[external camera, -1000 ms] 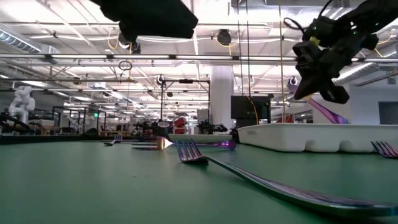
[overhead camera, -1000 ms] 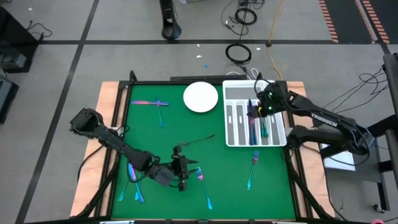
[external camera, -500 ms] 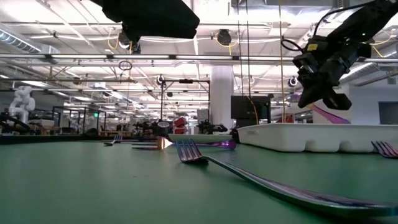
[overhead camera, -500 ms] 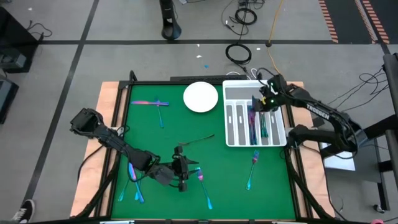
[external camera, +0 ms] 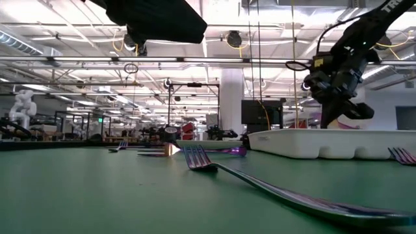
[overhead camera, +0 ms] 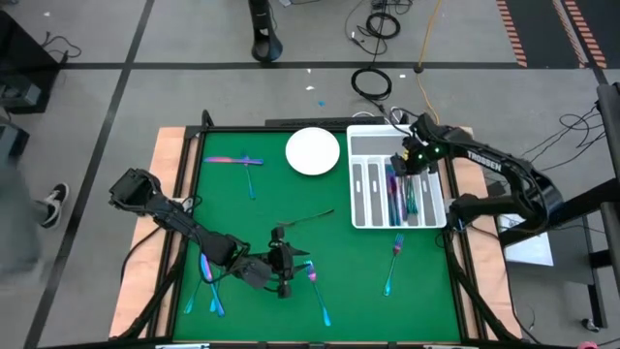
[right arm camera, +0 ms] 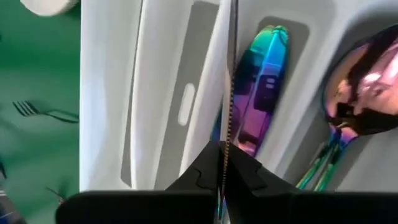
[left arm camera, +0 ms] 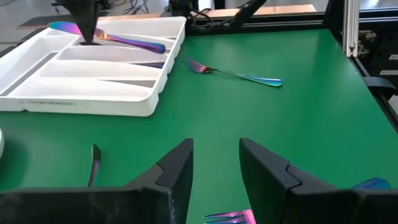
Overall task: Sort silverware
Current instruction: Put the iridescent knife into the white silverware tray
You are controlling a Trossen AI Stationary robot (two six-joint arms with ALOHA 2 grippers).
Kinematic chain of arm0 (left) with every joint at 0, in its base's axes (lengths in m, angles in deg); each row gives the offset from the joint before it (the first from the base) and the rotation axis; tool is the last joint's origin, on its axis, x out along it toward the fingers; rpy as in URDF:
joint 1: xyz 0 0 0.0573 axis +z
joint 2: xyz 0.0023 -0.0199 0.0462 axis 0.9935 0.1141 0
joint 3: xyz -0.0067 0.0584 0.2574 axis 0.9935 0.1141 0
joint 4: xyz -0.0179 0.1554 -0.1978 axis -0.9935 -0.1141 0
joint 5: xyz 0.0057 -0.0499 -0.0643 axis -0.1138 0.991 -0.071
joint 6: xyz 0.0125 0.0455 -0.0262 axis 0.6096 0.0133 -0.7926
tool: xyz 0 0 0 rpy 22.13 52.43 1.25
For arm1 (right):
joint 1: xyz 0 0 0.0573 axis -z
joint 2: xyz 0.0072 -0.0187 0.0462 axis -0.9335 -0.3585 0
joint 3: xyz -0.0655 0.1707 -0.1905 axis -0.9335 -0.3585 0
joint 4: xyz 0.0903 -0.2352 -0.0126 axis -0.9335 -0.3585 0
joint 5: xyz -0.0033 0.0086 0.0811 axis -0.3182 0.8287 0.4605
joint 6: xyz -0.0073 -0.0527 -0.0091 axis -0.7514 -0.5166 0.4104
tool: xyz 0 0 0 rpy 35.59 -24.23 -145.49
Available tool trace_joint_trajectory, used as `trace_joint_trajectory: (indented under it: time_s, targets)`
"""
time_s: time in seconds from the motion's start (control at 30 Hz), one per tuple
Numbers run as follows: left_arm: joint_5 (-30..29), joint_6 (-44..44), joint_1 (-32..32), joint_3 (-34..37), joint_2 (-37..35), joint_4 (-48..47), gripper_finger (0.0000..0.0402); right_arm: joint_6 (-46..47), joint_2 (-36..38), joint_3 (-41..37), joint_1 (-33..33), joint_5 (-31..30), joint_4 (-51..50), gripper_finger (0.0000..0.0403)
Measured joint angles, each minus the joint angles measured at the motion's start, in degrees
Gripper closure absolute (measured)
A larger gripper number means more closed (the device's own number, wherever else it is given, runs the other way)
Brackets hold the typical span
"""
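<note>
Green mat (overhead camera: 339,262) is covered by scattered silverware: a fork (overhead camera: 391,262) near the right edge, pieces (overhead camera: 242,161) at the far left, more near the left gripper (overhead camera: 284,288), whose fingers are held apart above the mat. White tray (overhead camera: 366,143) is seen beside a plate (overhead camera: 312,151), with a spoon (right arm camera: 357,99) in one slot. A knife (right arm camera: 260,81) is pinched edge-on by the right gripper's (right arm camera: 222,163) closed fingers over the tray.
</note>
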Motion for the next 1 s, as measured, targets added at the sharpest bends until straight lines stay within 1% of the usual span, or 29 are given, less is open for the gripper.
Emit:
trace_joint_trajectory:
  time_s: [0.07,0.17,0.27,0.57,0.73,0.9,1.0]
  targets:
    - [0.00,0.00,0.00,0.00,0.00,-0.14,0.0269,0.43,-0.21,-0.35,-0.63,-0.15,0.50,0.0403]
    - [0.00,0.13,0.00,0.00,0.02,-0.21,0.0269,3.00,-0.37,-1.71,-1.31,-1.93,2.94,0.0403]
    - [0.00,0.09,0.11,0.00,0.02,-0.21,0.0269,4.83,-1.27,-2.79,-1.42,-1.49,3.79,0.0403]
    - [1.07,-0.09,0.15,0.00,0.02,-0.21,0.0269,4.98,-3.28,-2.95,-2.12,-1.75,4.44,0.0400]
    - [1.11,-0.07,0.15,0.00,0.02,-0.21,0.0269,4.98,-3.29,-2.95,-2.17,-1.93,5.81,0.0378]
    - [1.11,-0.07,0.15,0.00,0.02,-0.20,0.0269,4.95,-3.29,-2.83,-2.15,-1.92,6.63,0.0343]
    - [1.11,-0.07,0.15,0.00,0.02,-0.21,0.0269,4.76,-3.27,-1.42,-1.97,-1.73,6.21,0.0322]
